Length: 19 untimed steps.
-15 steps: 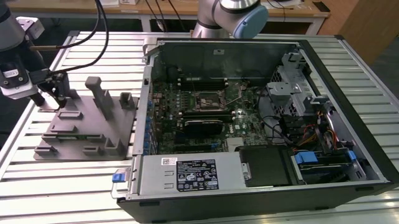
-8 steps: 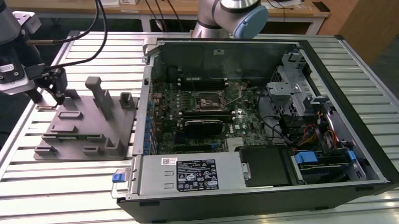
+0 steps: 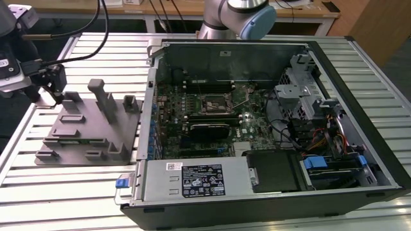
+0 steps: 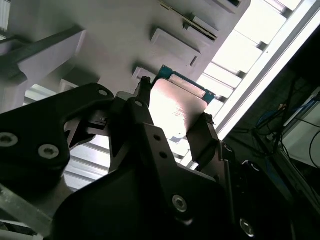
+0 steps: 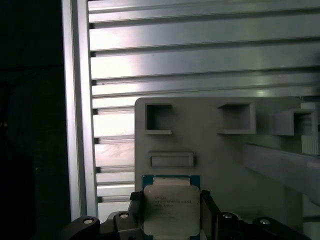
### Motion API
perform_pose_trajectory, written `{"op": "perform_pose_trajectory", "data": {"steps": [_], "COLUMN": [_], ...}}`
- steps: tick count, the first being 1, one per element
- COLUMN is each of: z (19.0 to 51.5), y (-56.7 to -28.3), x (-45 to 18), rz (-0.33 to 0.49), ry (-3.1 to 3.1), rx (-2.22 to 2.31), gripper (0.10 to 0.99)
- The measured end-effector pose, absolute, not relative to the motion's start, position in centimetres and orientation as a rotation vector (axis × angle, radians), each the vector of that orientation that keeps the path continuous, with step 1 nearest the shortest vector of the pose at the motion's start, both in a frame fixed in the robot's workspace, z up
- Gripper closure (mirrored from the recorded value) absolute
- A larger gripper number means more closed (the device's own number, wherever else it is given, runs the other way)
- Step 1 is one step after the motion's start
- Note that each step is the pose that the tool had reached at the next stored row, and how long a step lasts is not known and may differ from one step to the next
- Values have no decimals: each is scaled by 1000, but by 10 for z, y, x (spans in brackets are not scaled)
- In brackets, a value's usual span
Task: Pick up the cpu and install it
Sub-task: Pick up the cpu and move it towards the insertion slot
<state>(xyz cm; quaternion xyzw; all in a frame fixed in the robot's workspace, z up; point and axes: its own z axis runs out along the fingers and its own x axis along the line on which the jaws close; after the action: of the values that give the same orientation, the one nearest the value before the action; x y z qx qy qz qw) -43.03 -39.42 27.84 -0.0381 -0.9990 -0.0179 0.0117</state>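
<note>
The cpu (image 5: 171, 210) is a square chip with a silver top and a blue-green rim, and it sits between my black fingers (image 5: 135, 212). In the second wrist view the cpu (image 4: 175, 107) shines between the two fingertips, which press on its opposite edges. In the exterior view my gripper (image 3: 55, 94) hangs at the far left, over the far left corner of the grey fixture plate (image 3: 90, 130). It is shut on the cpu. The motherboard socket (image 3: 214, 103) lies open inside the computer case, well off to the exterior view's right.
The open computer case (image 3: 270, 125) fills the middle and right of the slatted aluminium table (image 3: 64, 192). Tall grey posts (image 3: 103, 98) rise from the fixture plate close to my gripper. Cables run along the far left. The arm's base (image 3: 237, 17) stands behind the case.
</note>
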Motion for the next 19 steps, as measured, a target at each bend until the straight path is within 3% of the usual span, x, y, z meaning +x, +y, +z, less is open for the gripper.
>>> {"op": "perform_pose_trajectory", "data": {"steps": [19], "z": [309], "y": [-394], "x": [-430], "rz": [-56], "ry": [-3116], "rx": [-119], "gripper": [545]}}
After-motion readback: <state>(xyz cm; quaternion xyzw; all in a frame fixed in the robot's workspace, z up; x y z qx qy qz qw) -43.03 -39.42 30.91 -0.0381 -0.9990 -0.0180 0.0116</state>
